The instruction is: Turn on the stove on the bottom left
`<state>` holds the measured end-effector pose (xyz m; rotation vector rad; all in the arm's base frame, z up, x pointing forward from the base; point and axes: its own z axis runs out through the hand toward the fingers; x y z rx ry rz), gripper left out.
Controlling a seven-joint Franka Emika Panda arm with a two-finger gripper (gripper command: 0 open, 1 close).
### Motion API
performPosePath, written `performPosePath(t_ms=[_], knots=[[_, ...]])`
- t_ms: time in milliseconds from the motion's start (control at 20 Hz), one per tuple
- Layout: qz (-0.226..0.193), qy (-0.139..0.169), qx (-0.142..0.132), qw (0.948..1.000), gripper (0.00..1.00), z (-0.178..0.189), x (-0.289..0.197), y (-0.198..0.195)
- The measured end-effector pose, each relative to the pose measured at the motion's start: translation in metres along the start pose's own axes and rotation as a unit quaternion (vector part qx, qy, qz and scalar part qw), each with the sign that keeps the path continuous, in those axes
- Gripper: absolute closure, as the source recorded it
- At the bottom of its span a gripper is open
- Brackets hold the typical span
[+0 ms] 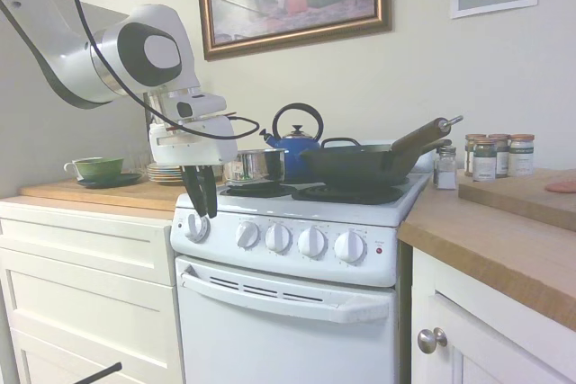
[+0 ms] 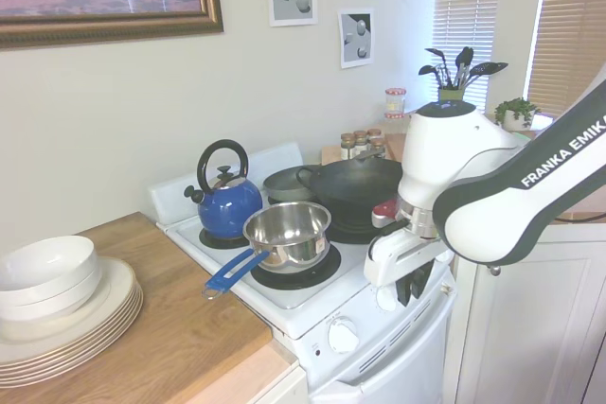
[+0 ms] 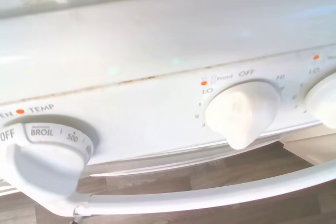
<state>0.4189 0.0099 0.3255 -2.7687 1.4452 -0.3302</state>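
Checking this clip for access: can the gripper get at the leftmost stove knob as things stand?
Probably yes. The gripper hangs just above the leftmost knob on the stove front, fingers pointing down, and nothing stands between them. The pot sits further back on the burner.

Wooden counter (image 2: 180, 347) with stacked plates (image 2: 71, 328), beside the stove (image 2: 312, 305).

White rounded arm with grey joint caps, black cable, white FRANKA EMIKA lettering, dark-fingered end effector (image 1: 201, 202)
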Motion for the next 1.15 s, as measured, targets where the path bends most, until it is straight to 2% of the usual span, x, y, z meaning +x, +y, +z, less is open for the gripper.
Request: performPosePath(t_ms=[600, 1150], knots=[[-0.001, -0.002, 0.002, 1.0, 0.0, 0.001, -0.004, 0.0], [0.009, -0.001, 0.017, 0.9998, 0.0, -0.01, -0.001, 0.001]])
